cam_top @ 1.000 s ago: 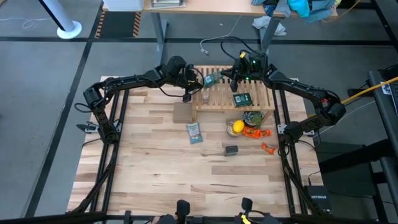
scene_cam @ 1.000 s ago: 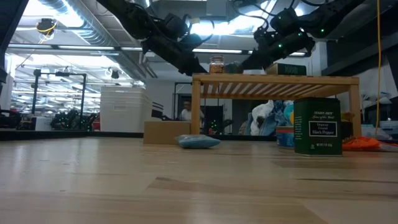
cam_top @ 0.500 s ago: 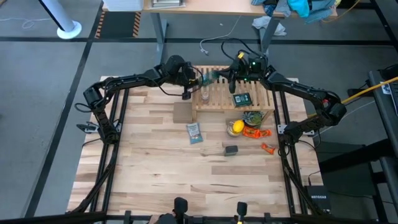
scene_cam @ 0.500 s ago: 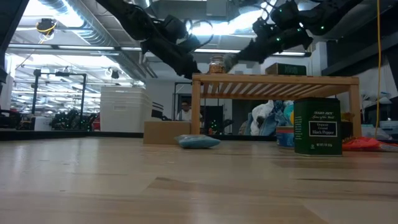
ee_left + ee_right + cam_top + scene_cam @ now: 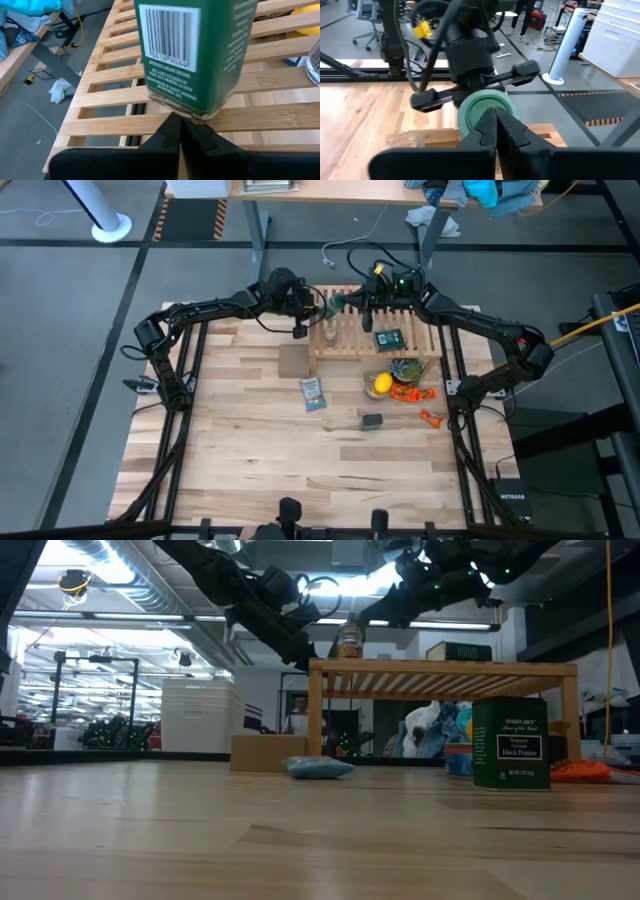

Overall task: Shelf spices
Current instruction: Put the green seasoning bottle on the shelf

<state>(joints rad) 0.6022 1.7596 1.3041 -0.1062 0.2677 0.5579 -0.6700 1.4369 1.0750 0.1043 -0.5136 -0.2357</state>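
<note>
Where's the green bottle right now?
In the high view the green bottle lies tilted over the shelf's far left corner, between the left gripper and right gripper, above the clear jar.

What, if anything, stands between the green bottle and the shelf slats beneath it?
Nothing visible. The green bottle hangs over bare slats of the shelf, between the left gripper and the right gripper. The glass jar stands off to one side.

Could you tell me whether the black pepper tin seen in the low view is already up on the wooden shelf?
No, the black pepper tin stands on the table beside the shelf, below its slatted top.
</note>
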